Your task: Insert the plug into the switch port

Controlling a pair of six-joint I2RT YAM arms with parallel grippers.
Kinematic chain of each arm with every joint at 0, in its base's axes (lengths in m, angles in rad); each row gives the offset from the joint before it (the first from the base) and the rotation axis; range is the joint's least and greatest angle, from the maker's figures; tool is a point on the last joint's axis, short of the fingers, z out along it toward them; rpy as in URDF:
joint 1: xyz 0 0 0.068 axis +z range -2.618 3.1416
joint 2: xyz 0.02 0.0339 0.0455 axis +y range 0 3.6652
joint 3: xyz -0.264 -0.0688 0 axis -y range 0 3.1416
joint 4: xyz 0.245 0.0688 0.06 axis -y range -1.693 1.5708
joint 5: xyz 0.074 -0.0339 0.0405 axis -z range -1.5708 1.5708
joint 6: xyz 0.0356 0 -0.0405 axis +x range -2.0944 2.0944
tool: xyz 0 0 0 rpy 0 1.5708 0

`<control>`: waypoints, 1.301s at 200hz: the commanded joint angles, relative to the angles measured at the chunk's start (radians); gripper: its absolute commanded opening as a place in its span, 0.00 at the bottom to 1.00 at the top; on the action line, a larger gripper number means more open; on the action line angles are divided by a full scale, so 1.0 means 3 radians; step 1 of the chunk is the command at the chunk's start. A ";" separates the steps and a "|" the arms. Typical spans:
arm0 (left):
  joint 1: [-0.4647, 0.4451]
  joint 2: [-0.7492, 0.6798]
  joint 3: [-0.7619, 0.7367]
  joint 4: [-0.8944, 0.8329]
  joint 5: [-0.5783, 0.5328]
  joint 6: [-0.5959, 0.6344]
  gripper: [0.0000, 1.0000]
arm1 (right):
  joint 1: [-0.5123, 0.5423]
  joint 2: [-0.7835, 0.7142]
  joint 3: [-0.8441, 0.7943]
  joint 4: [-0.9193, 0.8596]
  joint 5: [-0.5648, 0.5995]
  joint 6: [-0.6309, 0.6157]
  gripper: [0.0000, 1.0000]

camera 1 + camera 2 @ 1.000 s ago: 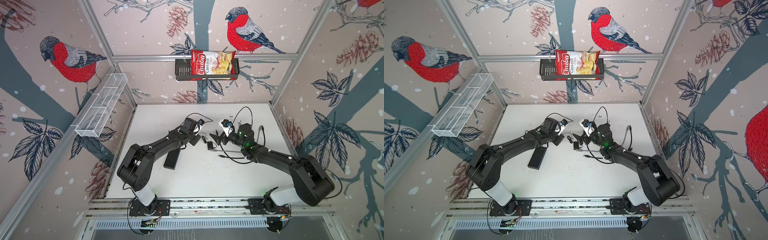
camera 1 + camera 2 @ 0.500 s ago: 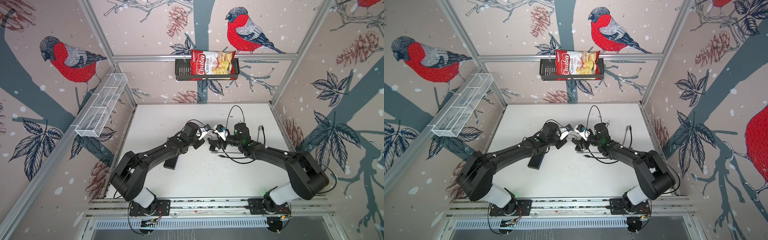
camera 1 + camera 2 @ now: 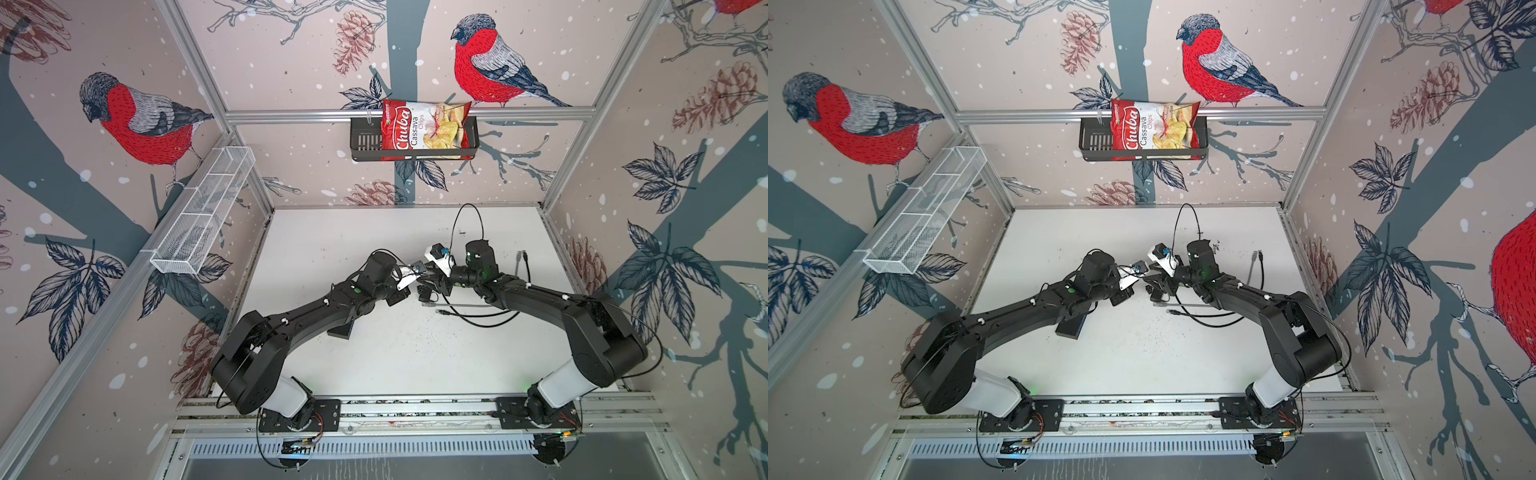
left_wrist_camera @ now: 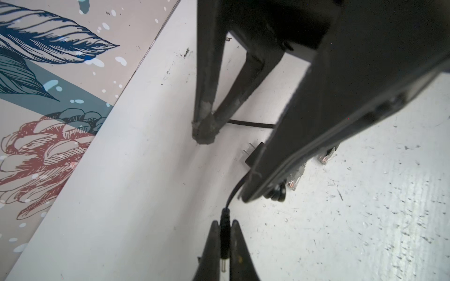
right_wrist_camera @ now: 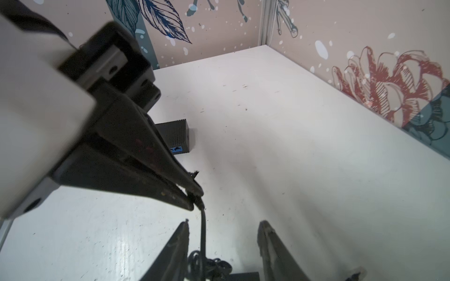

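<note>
My left fingers point(image 4: 212, 245) grip the plug point(image 4: 224, 243); my right fingers point(image 5: 177, 250) stand apart astride its cord point(image 5: 202, 228) — I should close them squarely, without tugging it loose.

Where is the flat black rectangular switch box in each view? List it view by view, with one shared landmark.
Both top views: the flat black rectangular switch box lies half hidden under the left arm.
Left wrist: not in it.
Right wrist: the box lies partly behind the left hand.
Landmark: the left hand, in every view.
</note>
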 commanded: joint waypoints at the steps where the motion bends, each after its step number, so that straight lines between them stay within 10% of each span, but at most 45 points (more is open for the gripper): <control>1: -0.0010 -0.0032 -0.0011 0.0204 0.0064 0.0112 0.00 | -0.0005 0.0031 0.0027 -0.0064 -0.0193 0.0077 0.45; 163: -0.0049 -0.0063 -0.0068 0.0288 0.0022 0.0248 0.01 | 0.0003 0.0132 0.0284 -0.0410 -0.0333 -0.0014 0.01; 223: -0.0051 -0.0211 -0.0239 0.0419 -0.0218 0.0124 0.53 | -0.0053 0.0069 0.0276 -0.0475 -0.0363 -0.0019 0.00; 260: -0.0049 -0.0385 -0.0622 0.0879 -0.0268 0.0237 0.51 | -0.0075 -0.0001 0.0270 -0.0526 -0.0394 -0.0045 0.00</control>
